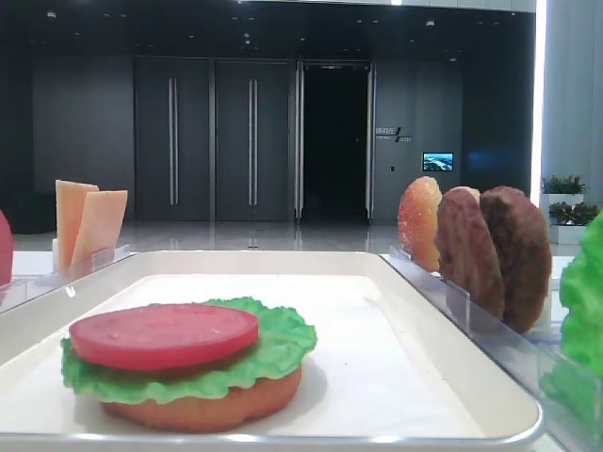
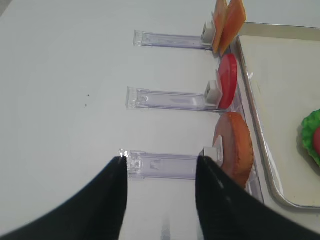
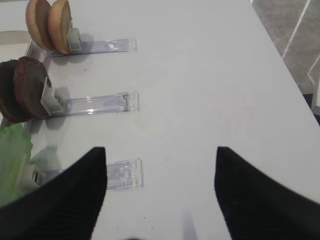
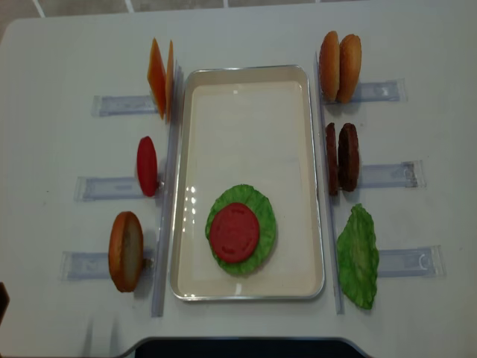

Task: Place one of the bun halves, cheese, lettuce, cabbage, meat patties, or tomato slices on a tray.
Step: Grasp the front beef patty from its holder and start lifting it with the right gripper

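On the white tray (image 4: 246, 97) lies a stack: a bun half (image 1: 207, 405) at the bottom, lettuce (image 4: 262, 224) on it, a tomato slice (image 4: 234, 232) on top. Two meat patties (image 4: 343, 158) stand in a rack right of the tray, below two bun halves (image 4: 340, 67). Cheese (image 4: 159, 78), a tomato slice (image 4: 147, 165) and a bun half (image 4: 125, 251) stand in the left racks. My right gripper (image 3: 161, 170) is open and empty over bare table, right of the patties (image 3: 27, 95). My left gripper (image 2: 161, 175) is open, empty, beside the left bun half (image 2: 235, 147).
A loose lettuce leaf (image 4: 358, 257) stands on the nearest right rack. Clear plastic racks (image 4: 387, 175) stick out from both long sides of the tray. The white table's right edge (image 3: 280, 60) runs close past the right gripper.
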